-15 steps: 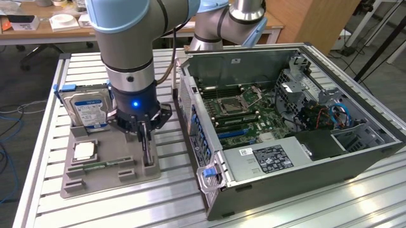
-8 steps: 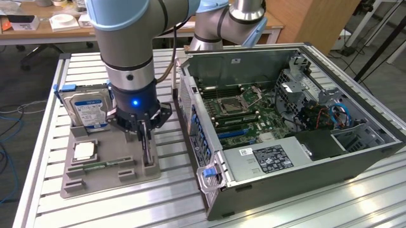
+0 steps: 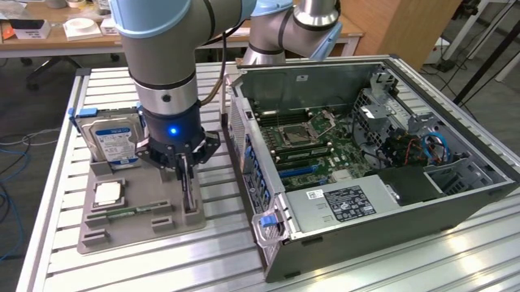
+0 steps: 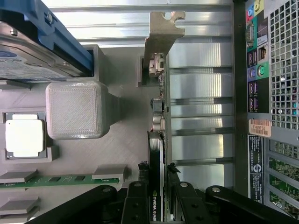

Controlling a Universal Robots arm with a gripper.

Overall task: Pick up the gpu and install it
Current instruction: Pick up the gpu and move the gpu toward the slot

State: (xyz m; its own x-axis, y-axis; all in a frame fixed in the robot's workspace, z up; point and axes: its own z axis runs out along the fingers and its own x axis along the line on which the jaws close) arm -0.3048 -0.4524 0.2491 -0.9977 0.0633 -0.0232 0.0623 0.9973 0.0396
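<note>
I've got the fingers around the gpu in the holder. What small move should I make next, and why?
Probably a short, straight lift. The gripper looks closed on both faces of the gpu, which stands on edge in its slot of the grey holder. Pulling straight up should free the card without levering it against the slot walls.

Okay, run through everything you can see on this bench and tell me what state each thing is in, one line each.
gripper: shut on the gpu, pressing on both of its faces.
gpu: standing on edge, seated in its slot of the tray.
hard drive: upright in its tray holder.
CPU: lying flat in its tray recess.
memory stick: lying in its tray slot.
computer case: on its side, side panel off, interior exposed.
</note>
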